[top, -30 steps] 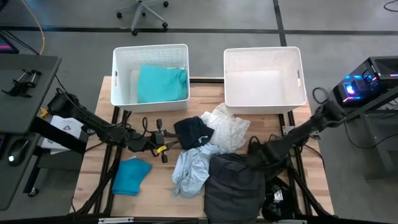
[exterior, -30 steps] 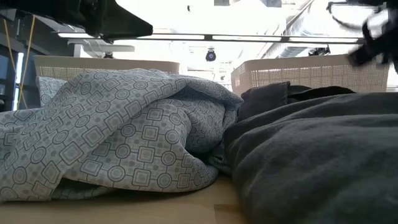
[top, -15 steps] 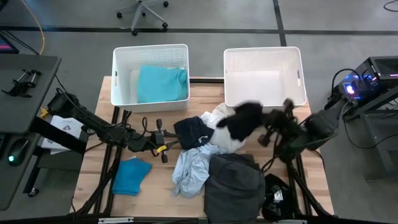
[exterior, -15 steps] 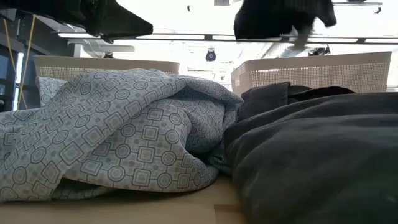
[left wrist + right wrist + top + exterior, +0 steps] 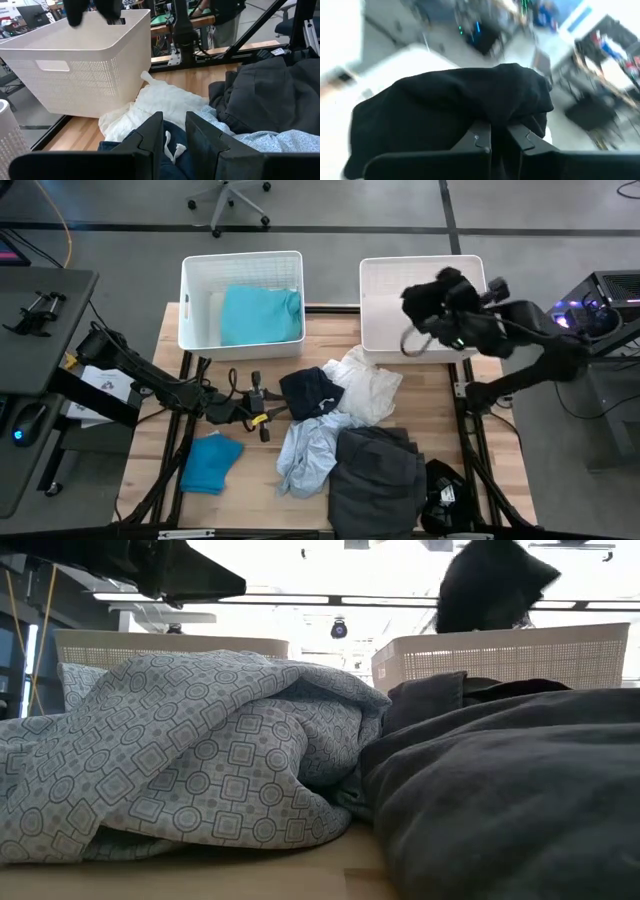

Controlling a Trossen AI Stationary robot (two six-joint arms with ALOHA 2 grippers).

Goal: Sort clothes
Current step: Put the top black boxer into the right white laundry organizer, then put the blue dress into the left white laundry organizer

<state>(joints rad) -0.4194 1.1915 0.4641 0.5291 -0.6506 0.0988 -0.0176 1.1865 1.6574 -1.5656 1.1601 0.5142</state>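
Note:
My right gripper [image 5: 455,310] is shut on a black garment [image 5: 432,296], high above the right white basket [image 5: 425,270]; the garment also shows in the low view [image 5: 490,585]. My left gripper [image 5: 174,137] waits nearly shut at the table's left, just short of a navy garment [image 5: 310,390]. A white garment [image 5: 372,385], a pale blue patterned one [image 5: 310,452] and a large dark grey one [image 5: 378,475] lie heaped mid-table. A bright blue one [image 5: 210,462] lies near left. A teal one [image 5: 258,315] lies in the left basket [image 5: 195,300]. My right gripper pinches a bunched fold of the black garment [image 5: 502,117] between its two fingers [image 5: 481,137]; how many layers cannot be told. The garment is lifted clear of the table, bunched up in front of the fingers, above the right basket.
The two white baskets stand side by side at the table's far edge. A black item [image 5: 445,492] lies at the near right corner. Bare wood [image 5: 445,405] shows between the heap and the right edge. Office chairs and desks stand beyond the table.
My right gripper has risen from beside the dark grey garment near the table's right front, carrying the black garment up and toward the far edge, until it is over the right basket. The black garment has gone from the table to hanging clear in the air.

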